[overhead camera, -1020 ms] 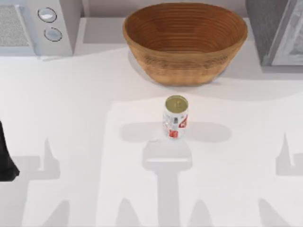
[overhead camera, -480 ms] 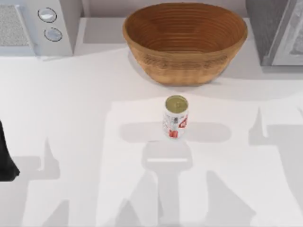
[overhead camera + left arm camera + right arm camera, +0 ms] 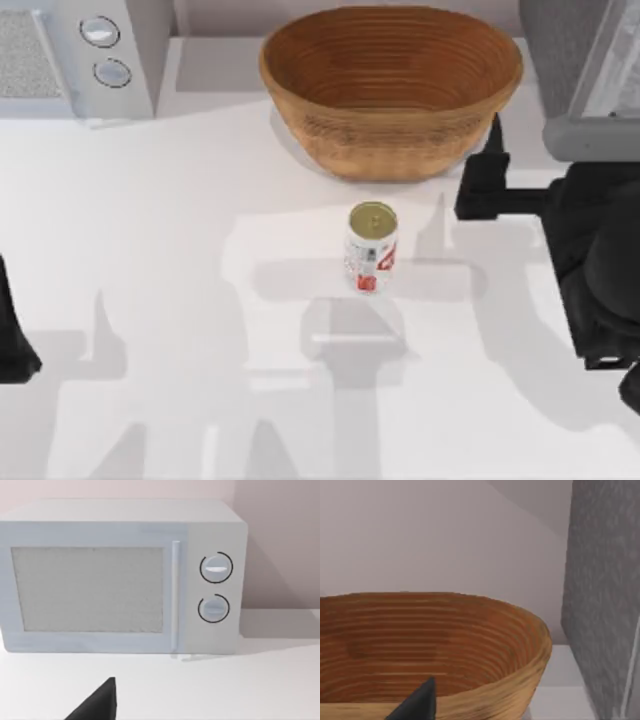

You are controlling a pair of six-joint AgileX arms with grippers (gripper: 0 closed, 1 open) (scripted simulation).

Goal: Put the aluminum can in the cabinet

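Right arm entered frame from right edge since half second earlier — right gripper (image 3: 478, 190) now at right of centre, just beside basket (image 3: 390, 85) rim; claw state cannot tell. Aluminum can (image 3: 371, 248) upright at frame centre, untouched, apart from gripper. Cabinet (image 3: 580, 65) upper right. Left arm parked at left edge. Risk: fingers clip basket, or sideways approach topples can.

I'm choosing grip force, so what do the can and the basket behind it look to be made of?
The aluminum can looks like thin metal: a dull gold, faintly shiny round top and a smooth white printed body with red marks. The basket looks woven from wicker or rattan: matte brown with coiled horizontal ridges around its wall, also seen in the right wrist view. Being a render, both are guesses from appearance.
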